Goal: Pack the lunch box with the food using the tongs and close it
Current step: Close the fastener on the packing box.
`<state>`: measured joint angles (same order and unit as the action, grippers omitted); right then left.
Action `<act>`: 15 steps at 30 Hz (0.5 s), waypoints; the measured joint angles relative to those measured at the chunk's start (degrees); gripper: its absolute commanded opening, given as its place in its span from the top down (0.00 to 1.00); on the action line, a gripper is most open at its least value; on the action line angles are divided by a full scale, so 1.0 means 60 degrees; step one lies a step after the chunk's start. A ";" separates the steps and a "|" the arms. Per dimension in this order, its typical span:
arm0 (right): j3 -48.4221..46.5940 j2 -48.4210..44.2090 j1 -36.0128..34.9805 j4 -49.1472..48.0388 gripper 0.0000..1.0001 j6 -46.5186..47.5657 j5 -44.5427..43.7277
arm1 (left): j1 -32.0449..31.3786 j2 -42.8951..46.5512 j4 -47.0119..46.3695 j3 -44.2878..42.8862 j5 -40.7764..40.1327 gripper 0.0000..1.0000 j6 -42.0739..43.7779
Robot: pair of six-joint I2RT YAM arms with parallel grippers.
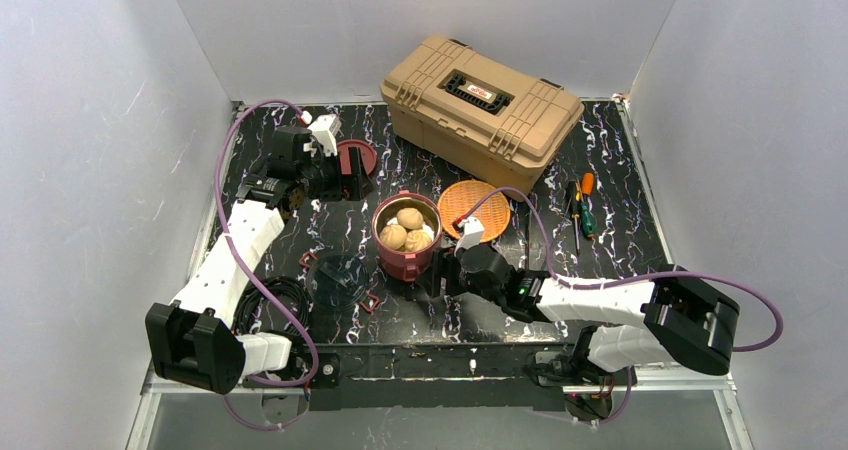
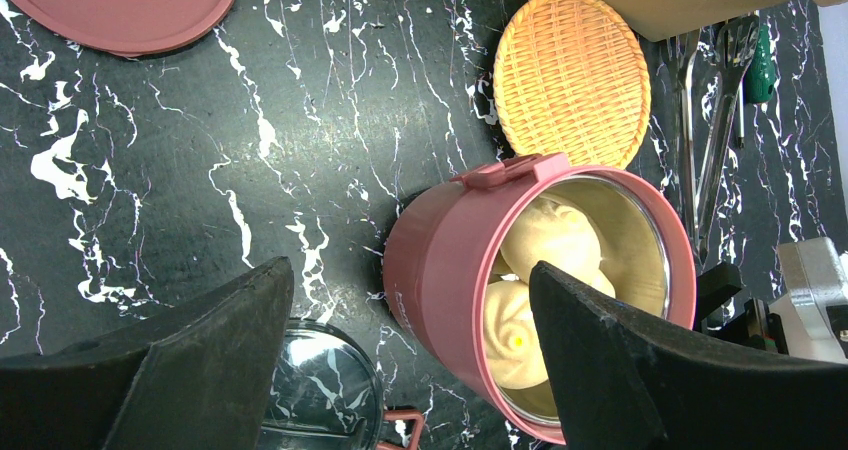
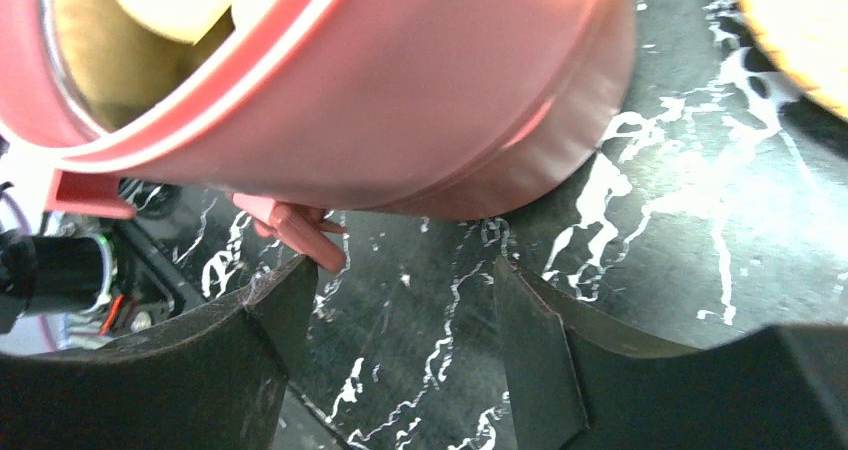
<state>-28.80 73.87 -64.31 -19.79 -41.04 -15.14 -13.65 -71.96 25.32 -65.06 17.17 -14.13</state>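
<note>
A: Item, lunch box; location?
B: Maroon steel-lined bowl (image 1: 407,255), centre of the top view; upright, uncovered; beige buns (image 1: 408,227) inside. Flat maroon lid (image 1: 357,156) lies apart at upper left; clear round lid (image 1: 338,275) at lower left of the bowl.
A: Tongs?
B: Thin metal pair (image 2: 720,130), right edge of the left wrist view, beside the screwdrivers (image 1: 585,205); untouched.
A: End effectors?
B: Left gripper (image 2: 410,270), jaws wide, nothing held, above the tabletop (image 2: 150,170); right gripper (image 3: 400,270), jaws apart, nothing between them, low at the bowl's base.
A: Remainder?
B: Orange woven plate (image 1: 475,208) just right of the bowl; tan toolbox (image 1: 482,97) at top.
</note>
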 measured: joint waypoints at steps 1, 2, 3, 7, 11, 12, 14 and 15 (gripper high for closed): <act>0.0000 -0.0004 -0.0004 0.0026 0.32 -0.0026 -0.0124 | 0.0000 0.0000 0.0000 0.0000 0.0000 0.14 0.0000; 0.0004 -0.0004 -0.0004 0.0091 0.34 -0.0029 -0.0262 | 0.0000 0.0000 0.0000 0.0000 0.0007 0.14 -0.0004; 0.0018 -0.0004 0.0011 0.0215 0.35 -0.0076 -0.0375 | 0.0000 0.0000 -0.0004 0.0000 0.0029 0.14 -0.0007; 0.0098 -0.0255 0.0011 0.0612 0.35 -0.0138 -0.0776 | 0.0000 -0.0007 -0.0015 0.0000 0.0299 0.14 -0.0127; 0.0098 -0.0375 0.0033 0.0699 0.33 -0.0127 -0.0980 | 0.0000 -0.0146 -0.0120 0.0000 0.0550 0.14 -0.0226; 0.0098 -0.0375 0.0033 0.0710 0.33 -0.0124 -0.0980 | 0.0000 -0.0175 -0.0131 0.0000 0.0565 0.14 -0.0233; 0.0098 -0.0375 0.0029 0.0725 0.32 -0.0087 -0.0947 | -0.0004 -0.0200 -0.0153 0.0000 0.0579 0.14 -0.0244; 0.0098 -0.0372 0.0029 0.0721 0.32 -0.0051 -0.0911 | 0.0000 -0.0200 -0.0153 0.0000 0.0579 0.14 -0.0244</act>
<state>-28.21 71.64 -64.14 -15.46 -41.34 -20.60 -13.65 -73.17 24.40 -65.06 20.64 -15.59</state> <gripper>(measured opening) 0.674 0.858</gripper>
